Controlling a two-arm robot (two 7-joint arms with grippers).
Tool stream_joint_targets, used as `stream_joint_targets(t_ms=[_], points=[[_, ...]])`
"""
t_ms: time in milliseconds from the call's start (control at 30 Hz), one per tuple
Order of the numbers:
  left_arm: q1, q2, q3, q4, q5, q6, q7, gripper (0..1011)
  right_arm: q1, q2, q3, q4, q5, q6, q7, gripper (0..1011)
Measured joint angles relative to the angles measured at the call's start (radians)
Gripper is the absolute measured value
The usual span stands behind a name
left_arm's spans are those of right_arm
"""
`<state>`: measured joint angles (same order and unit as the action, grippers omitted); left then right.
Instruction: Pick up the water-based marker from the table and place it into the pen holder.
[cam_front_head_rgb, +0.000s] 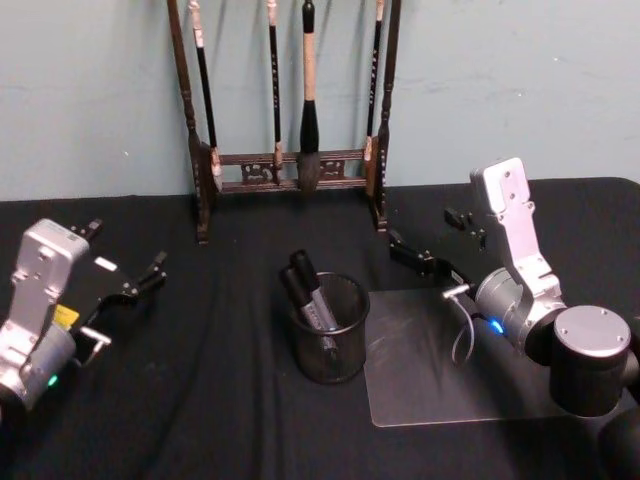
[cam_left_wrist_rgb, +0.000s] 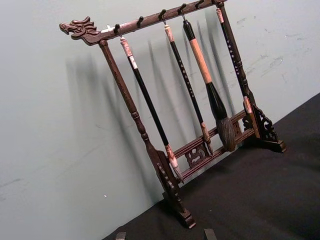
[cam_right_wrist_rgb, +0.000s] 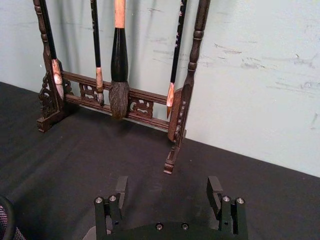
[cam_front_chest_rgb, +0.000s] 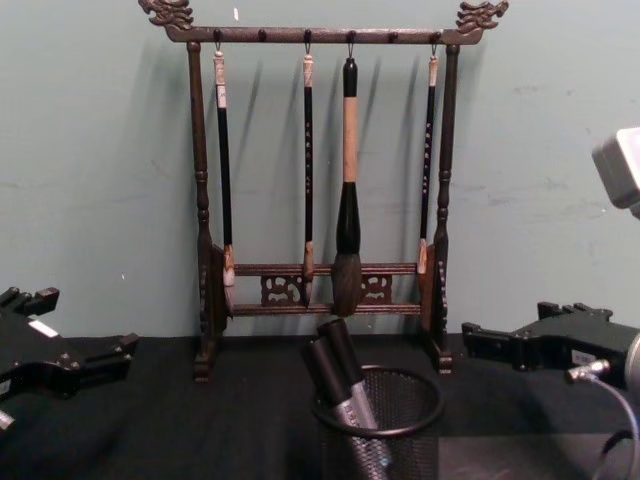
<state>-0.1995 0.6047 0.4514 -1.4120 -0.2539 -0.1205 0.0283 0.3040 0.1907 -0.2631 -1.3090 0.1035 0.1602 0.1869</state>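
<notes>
Black cloth covers the counter (cam_front_head_rgb: 230, 420). Both markers (cam_front_head_rgb: 310, 290) already stand in the pen holder (cam_front_head_rgb: 330, 345), between the released right end effector (cam_front_head_rgb: 415, 255) and released left end effector (cam_front_head_rgb: 140, 285). Any careless sweep could topple it.

Right gripper (cam_right_wrist_rgb: 170, 187): fingers spread wide apart, nothing between them, held above the table.
Table (cam_right_wrist_rgb: 80, 165): black cloth running back to the wall.
Brush rack (cam_right_wrist_rgb: 182, 107): dark carved wood, standing at the wall just beyond the gripper.
Brushes (cam_right_wrist_rgb: 119, 65): four hanging, the thickest with a dark bushy tip.
Wall (cam_right_wrist_rgb: 260, 75): pale green, scuffed.
</notes>
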Motion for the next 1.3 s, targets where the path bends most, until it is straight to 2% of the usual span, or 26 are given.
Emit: stream_joint_targets(t_ms=[1300], points=[[0.0, 0.0, 0.0, 0.0, 0.0, 0.0, 0.0, 1009, 0.001, 0.002, -0.003, 0.0, 0.001, -0.002, -0.002, 1002]])
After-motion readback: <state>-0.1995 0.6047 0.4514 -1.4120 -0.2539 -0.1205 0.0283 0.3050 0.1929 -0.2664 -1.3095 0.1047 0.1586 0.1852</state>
